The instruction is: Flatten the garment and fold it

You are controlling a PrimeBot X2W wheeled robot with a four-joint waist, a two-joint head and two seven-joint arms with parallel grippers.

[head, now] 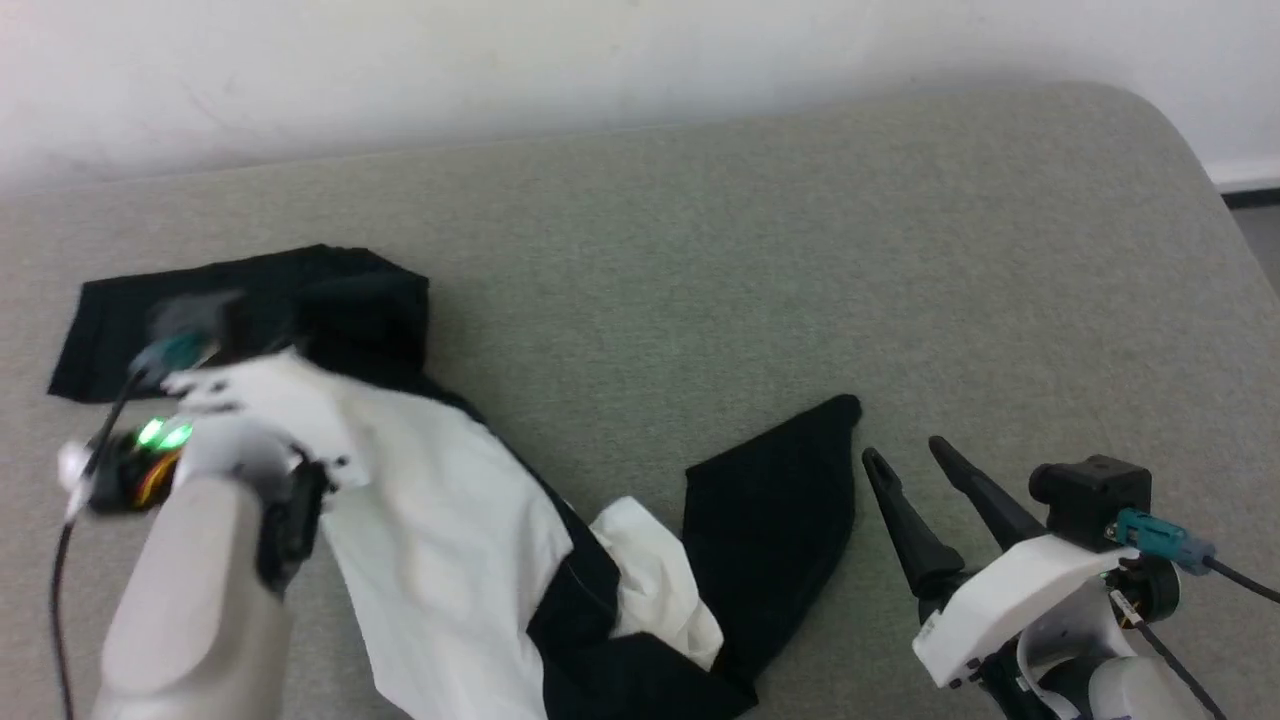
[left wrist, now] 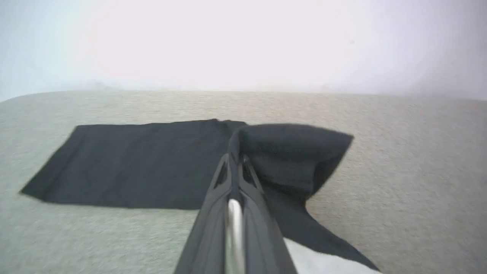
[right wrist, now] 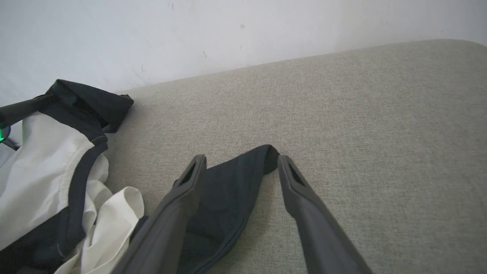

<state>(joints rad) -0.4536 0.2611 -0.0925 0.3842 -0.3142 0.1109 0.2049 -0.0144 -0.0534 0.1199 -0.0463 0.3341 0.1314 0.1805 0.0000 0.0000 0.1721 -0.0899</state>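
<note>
Flattening looks only partly done and no fold has been made. The garment (head: 440, 540) lies on the grey upholstered surface (head: 800, 250), towards its left and near side, and its lower part runs off the bottom of the head view. The left-hand sleeve (head: 330, 290) is the one tidy part: it is spread flat as a dark strip whose long axis runs left to right, with the cuff end pointing out to the left. The white body slants from that shoulder down and to the right and shows soft wrinkles. Beside it, a crumpled white flap (head: 660, 590) is bunched against a black seam, so the torso has yet to be smoothed. The right-hand sleeve (head: 780, 490) angles up and to the right, its rounded cuff pointing at the right gripper (head: 908, 452). The neckband and any chest print cannot be made out. In its wrist view the left gripper (left wrist: 237, 156) is clamped on a raised hump of black cloth at the inner end of the flat sleeve, lifting it off the surface. The right gripper has its fingers spread with nothing held. In its own wrist view the cuff (right wrist: 266, 158) sits between the fingertips, though whether they touch it I cannot tell. As I judge it, that sleeve needs pulling straight, the body needs levelling, and then comes all of the folding.
</note>
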